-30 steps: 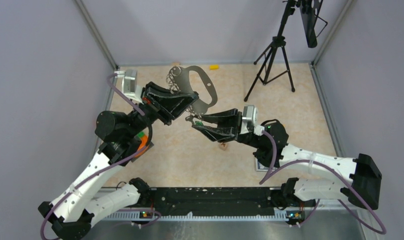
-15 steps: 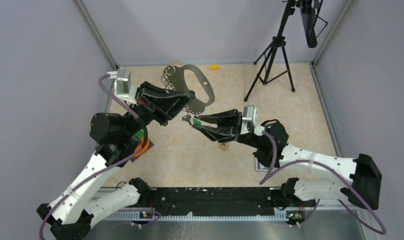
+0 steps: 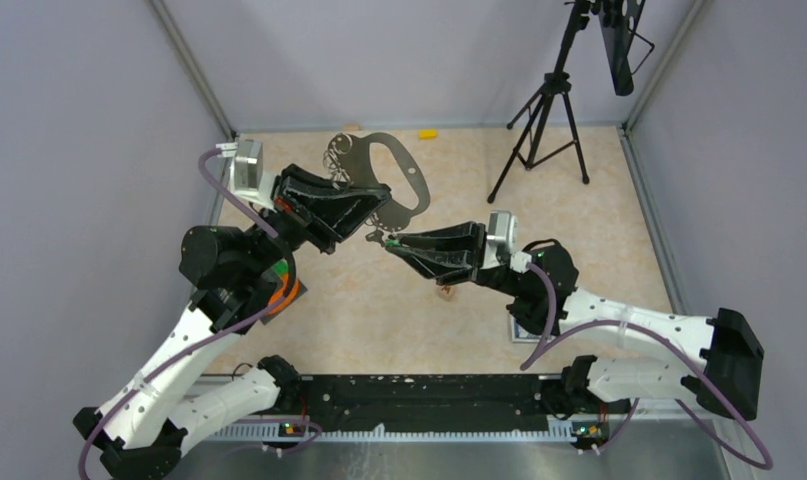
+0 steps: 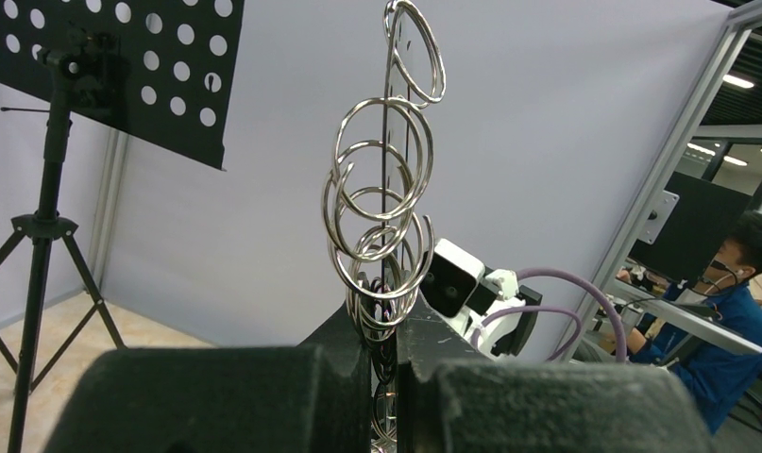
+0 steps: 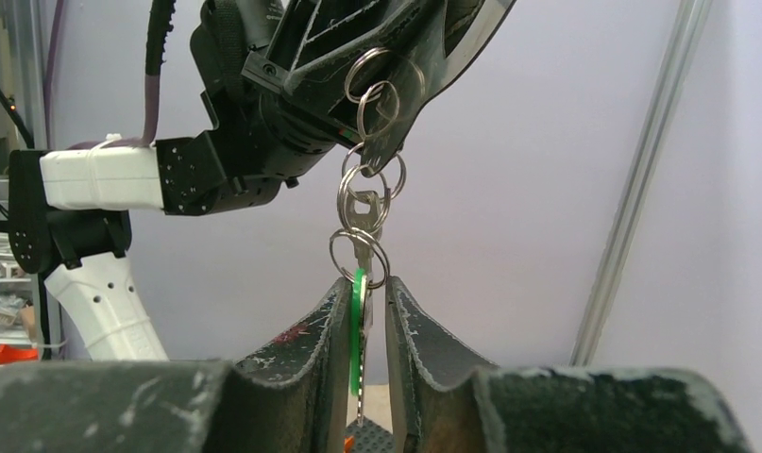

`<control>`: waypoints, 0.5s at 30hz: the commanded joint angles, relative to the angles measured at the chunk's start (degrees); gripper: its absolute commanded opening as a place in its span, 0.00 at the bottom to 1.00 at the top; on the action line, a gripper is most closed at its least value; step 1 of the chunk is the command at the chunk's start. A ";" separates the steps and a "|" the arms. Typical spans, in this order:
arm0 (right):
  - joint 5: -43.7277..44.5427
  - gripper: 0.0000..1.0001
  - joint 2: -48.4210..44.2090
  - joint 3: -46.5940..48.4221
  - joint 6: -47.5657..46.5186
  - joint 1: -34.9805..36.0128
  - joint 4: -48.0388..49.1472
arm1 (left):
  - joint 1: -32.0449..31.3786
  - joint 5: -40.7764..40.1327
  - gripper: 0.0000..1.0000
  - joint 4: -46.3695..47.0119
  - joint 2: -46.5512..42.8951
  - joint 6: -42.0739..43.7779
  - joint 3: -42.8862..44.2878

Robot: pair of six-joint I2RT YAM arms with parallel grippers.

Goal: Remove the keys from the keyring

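Observation:
The grey D-shaped keyring is held upright above the table by my left gripper, which is shut on its lower edge. In the left wrist view the keyring shows edge-on as a thin line with several silver split rings above my left gripper. A short chain of rings and silvery keys hangs from it. The green-headed key sits between the narrow jaws of my right gripper, against the left finger. From above, the keys meet my right gripper tip.
A black tripod stands at the back right, and a small yellow piece lies by the back wall. A small brown cube lies under my right gripper. An orange and green object lies under my left arm.
My left arm shifted up and left with the keyring, then held. My right gripper's jaws narrowed around the green key.

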 commanded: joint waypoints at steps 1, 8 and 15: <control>-1.28 0.17 -2.10 1.32 -0.69 0.10 2.67 | 0.17 1.70 0.00 3.89 -0.64 0.11 2.23; -3.68 0.07 -2.62 2.89 -3.51 0.03 1.41 | 0.18 3.13 0.00 4.49 -0.55 0.07 2.29; -5.88 0.00 -3.32 3.02 -4.46 0.10 1.65 | 0.13 4.37 0.00 4.93 -0.75 0.08 2.21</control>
